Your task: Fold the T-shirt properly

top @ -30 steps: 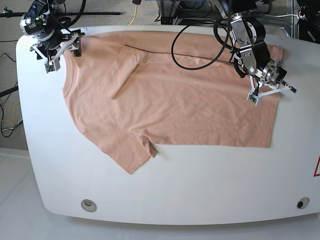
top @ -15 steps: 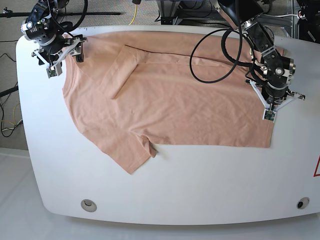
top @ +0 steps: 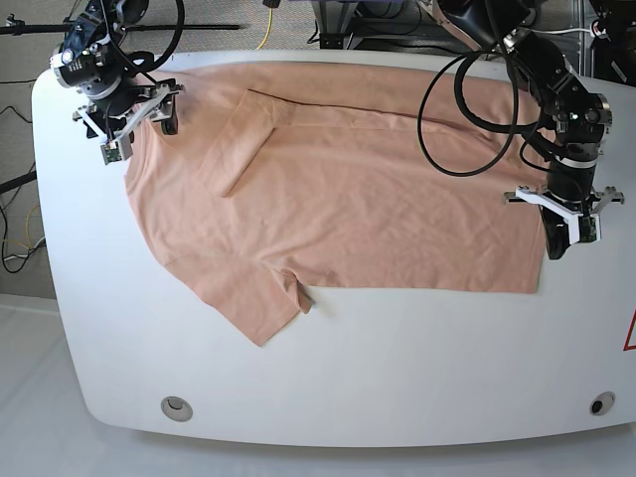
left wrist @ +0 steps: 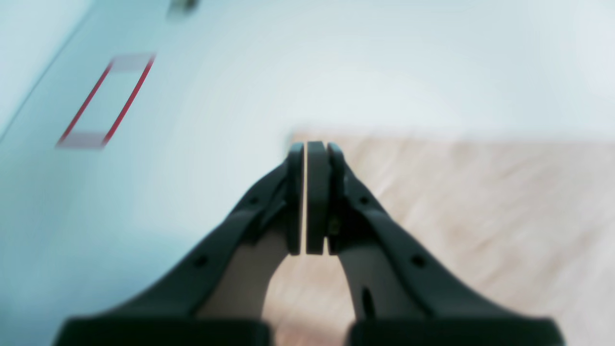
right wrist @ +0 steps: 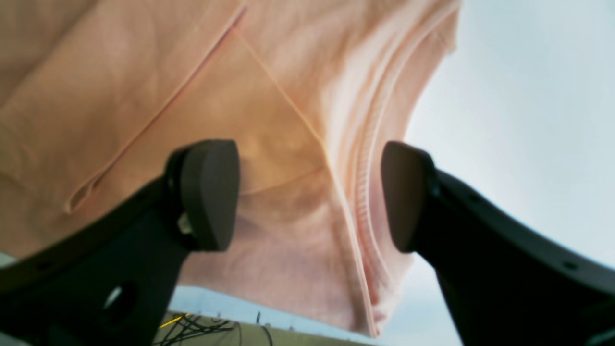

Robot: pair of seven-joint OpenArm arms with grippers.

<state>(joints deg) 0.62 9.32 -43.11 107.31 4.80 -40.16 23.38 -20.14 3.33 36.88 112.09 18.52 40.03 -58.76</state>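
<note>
White desk (top: 397,348) holds the T-shirt (top: 348,199) flat. Right tool (right wrist: 310,197) gapes wide over the collar; left tool (left wrist: 307,197) is pinched empty at the hem corner.

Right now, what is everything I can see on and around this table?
T-shirt: one, peach pink, spread flat over the far half of the table, one sleeve folded onto the chest.
Table: one, white, rounded corners, a small round hole near each front corner.
Red outline mark: one, on the table's edge beside the shirt hem.
Cables: black loops hanging over the shirt; more lie on the floor behind.
Left claw: one, black, closed, above the shirt's hem corner.
Right claw: one, black, open, above the collar.
</note>
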